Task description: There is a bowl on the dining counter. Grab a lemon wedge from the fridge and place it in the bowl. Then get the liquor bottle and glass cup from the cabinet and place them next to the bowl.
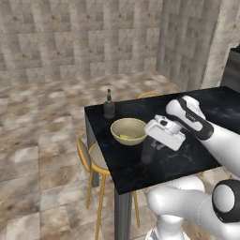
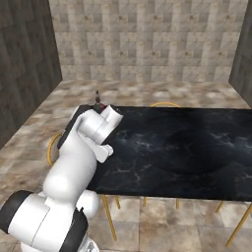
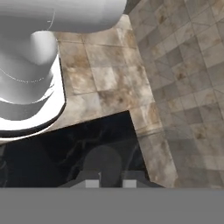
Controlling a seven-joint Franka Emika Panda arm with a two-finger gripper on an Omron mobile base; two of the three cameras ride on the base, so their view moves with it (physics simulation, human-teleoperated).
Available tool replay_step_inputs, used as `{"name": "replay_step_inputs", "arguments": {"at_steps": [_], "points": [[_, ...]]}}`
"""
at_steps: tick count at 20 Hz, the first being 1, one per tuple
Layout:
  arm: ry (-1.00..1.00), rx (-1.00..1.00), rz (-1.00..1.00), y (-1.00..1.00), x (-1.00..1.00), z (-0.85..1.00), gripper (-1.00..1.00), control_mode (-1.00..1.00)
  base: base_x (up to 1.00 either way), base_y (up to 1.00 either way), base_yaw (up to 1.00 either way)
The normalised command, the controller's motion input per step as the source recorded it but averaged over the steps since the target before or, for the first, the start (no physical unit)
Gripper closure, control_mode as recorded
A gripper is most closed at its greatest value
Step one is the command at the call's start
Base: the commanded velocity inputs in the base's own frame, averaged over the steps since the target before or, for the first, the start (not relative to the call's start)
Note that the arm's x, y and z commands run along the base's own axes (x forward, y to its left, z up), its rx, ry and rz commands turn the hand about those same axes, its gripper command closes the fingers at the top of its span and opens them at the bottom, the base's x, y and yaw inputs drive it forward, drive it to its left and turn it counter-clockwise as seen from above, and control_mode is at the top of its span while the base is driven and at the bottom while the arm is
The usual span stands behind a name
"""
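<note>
Risk: my gripper (image 1: 151, 144), narrowly closed on glass cup (image 1: 148, 152), hangs just beside bowl (image 1: 129, 131); crooked release on dining counter (image 1: 187, 154) tips cup against bowl rim.

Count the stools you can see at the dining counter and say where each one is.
2 in the left base view: one stool at the dining counter's near-left edge, another stool behind its far side. More may be hidden.

Soft even rendered light, faint shadows, slightly coarse detail
</note>
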Motion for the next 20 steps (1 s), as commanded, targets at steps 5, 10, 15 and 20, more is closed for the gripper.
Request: {"name": "replay_step_inputs", "arguments": {"at_steps": [5, 10, 15, 20], "points": [[0.00, 0.00, 0.00, 0.00, 0.16, -0.24, 1.00, -1.00, 0.00, 0.00, 0.00], [0.00, 0.00, 0.00, 0.06, 0.14, -0.22, 1.00, -1.00, 0.00, 0.00, 0.00], [0.01, 0.00, 0.00, 0.05, 0.06, -0.05, 1.00, -1.00, 0.00, 0.00, 0.00], [0.00, -0.07, 0.00, 0.04, -0.09, 0.05, 1.00, -1.00, 0.00, 0.00, 0.00]]}}
